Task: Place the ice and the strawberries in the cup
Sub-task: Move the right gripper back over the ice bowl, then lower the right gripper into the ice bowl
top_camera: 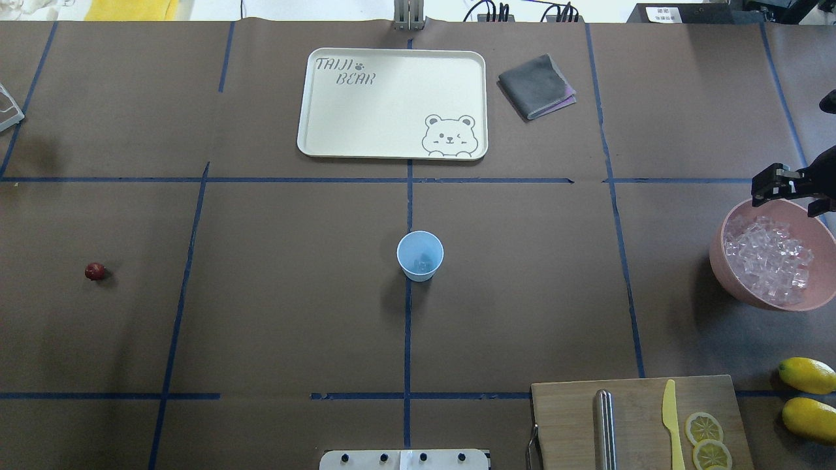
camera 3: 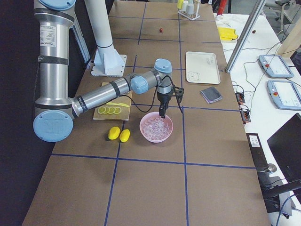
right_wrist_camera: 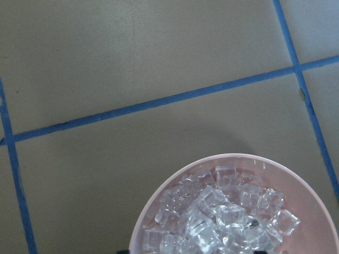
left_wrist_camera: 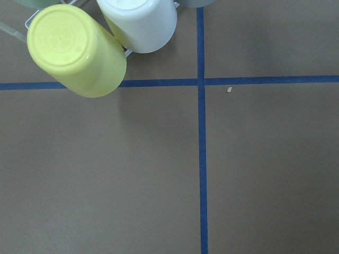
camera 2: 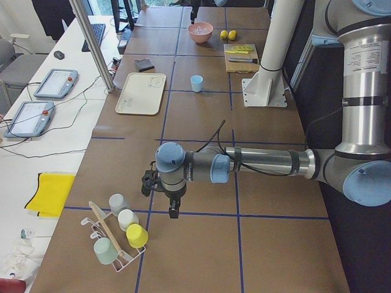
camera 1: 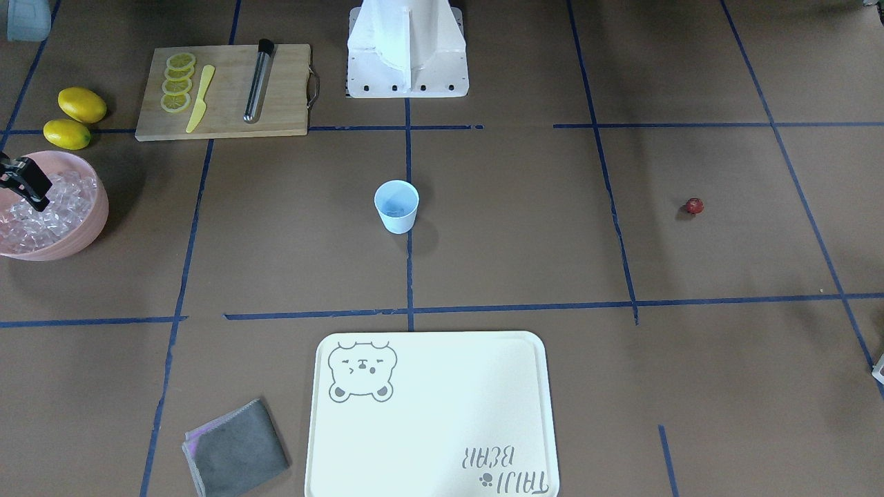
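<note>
The pale-blue cup [camera 1: 396, 206] stands upright at the table's middle, also in the overhead view [top_camera: 420, 256], with a little ice [top_camera: 424, 264] in its bottom. The dark-red strawberry [top_camera: 95, 271] lies alone far to the robot's left [camera 1: 694, 206]. The pink bowl [top_camera: 725, 274] at the right holds several ice cubes [right_wrist_camera: 222, 217]. My right gripper [top_camera: 790, 192] hangs just above the bowl's far rim, looks open and holds nothing; one finger [camera 1: 38, 197] shows over the ice. My left gripper [camera 2: 173, 210] hangs over bare table beyond the strawberry; I cannot tell whether it is open or shut.
A cutting board [camera 1: 228, 103] carries lemon slices [camera 1: 178, 83], a yellow knife [camera 1: 200, 98] and a steel tube [camera 1: 257, 81]. Two lemons [camera 1: 76, 116] lie beside the bowl. A cream tray [camera 1: 428, 414] and a grey cloth [camera 1: 236, 449] lie across the table. A rack of cups [left_wrist_camera: 74, 53] stands near my left gripper.
</note>
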### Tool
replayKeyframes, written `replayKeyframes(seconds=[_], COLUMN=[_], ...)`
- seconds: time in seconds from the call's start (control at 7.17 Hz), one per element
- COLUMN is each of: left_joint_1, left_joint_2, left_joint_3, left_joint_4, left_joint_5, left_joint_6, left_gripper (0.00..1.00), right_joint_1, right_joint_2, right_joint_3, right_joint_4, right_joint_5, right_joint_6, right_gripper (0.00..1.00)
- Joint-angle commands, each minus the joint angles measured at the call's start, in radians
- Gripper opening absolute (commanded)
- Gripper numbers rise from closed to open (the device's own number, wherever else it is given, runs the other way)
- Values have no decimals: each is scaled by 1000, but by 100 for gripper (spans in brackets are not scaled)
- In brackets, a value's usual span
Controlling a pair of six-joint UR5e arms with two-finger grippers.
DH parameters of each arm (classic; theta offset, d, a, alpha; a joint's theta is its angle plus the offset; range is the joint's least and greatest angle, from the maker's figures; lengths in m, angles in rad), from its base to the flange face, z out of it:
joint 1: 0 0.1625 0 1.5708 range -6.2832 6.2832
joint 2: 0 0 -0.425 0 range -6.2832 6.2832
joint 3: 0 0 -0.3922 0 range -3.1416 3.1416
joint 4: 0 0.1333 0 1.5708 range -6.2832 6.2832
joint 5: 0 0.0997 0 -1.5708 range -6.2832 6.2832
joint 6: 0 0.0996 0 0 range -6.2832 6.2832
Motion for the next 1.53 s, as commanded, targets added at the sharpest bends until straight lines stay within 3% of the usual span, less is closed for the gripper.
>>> replayKeyframes(seconds=[0.0,0.28,0.7,1.39], left_joint_1=[0,0,0,0], left_joint_2=[0,0,0,14], left_joint_3=[-2,-10,-8,-8], left_joint_4=[0,-11,-119,-124], left_joint_5=[1,1,7,7], left_joint_6=[0,0,-73,-74], left_gripper=[100,100,100,100], right_joint_1=[1,-2,-2,-18], right_joint_2=[-6,-11,-23,-70], right_joint_3=[-42,-111,-128,-128], right_joint_4=[128,217,222,225], right_joint_5=[14,14,19,37], right_joint_6=[342,439,483,475], right_gripper=[80,81,82,84])
